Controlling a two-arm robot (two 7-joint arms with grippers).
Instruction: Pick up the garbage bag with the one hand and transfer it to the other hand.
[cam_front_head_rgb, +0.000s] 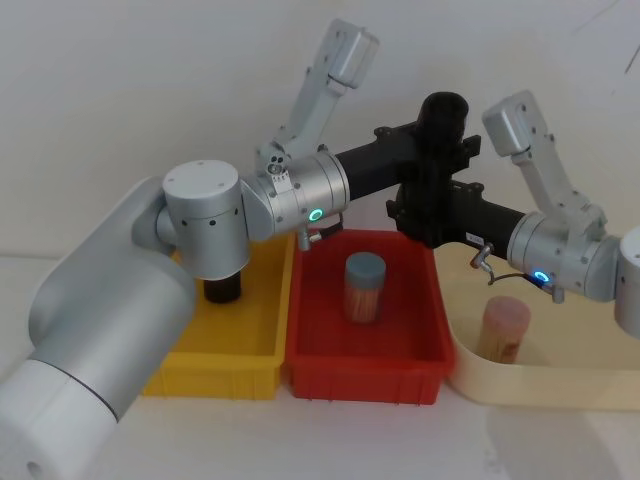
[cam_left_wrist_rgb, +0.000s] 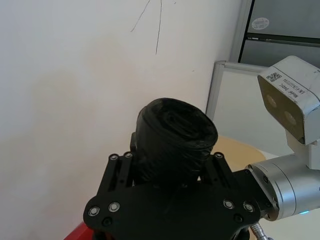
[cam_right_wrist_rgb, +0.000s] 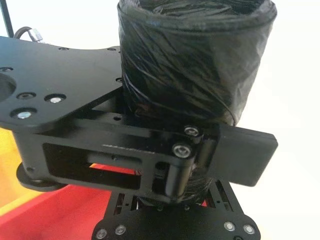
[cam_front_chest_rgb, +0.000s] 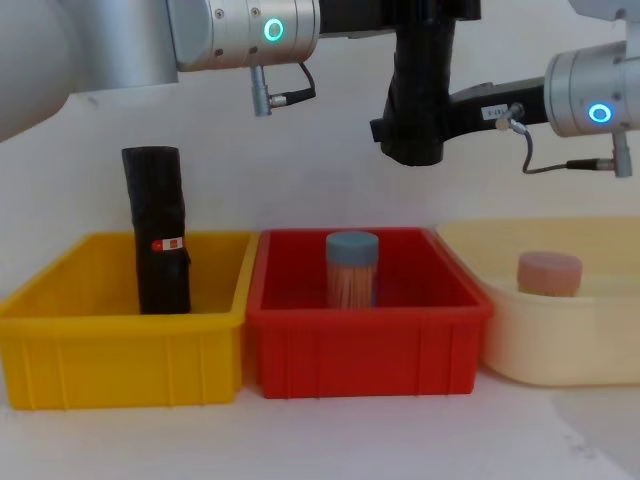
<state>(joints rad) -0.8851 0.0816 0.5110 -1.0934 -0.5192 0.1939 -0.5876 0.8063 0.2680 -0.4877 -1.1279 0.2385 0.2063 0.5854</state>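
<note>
Head view: garbage bag (cam_front_head_rgb: 440, 150) is upright in the air above the far edge of the red bin (cam_front_head_rgb: 366, 372), well clear of everything below. Left claw (cam_front_head_rgb: 432, 152) comes in from the left and meets the roll near its top; right claw (cam_front_head_rgb: 425, 215) comes in from the right and meets it lower down. So pickup is done and the handover is mid-way: both arms are at the roll. Left wrist view: the roll's crinkled top end sticks up out of the left claw's black frame, fingers (cam_left_wrist_rgb: 120, 172) opening at its sides, so the left claw is letting go of it. Right wrist view: the right claw's finger (cam_right_wrist_rgb: 240, 150) lies flat against the roll's side with no gap I can see, second claw body just below; I read this as the right claw closed on the roll, though I can't confirm grip force. Chest view: roll hangs vertical between the two wrists, its lower end free above the red bin; the stickered roll (cam_front_chest_rgb: 158, 230) stands in the yellow bin (cam_front_chest_rgb: 120, 345), a capped jar (cam_front_chest_rgb: 351, 268) in the red one, a pink-lidded jar (cam_front_chest_rgb: 549, 272) in the cream tub (cam_front_chest_rgb: 560, 340). Left to do, by my judgement: giving claw finishes releasing, receiving claw carries the roll alone.
</note>
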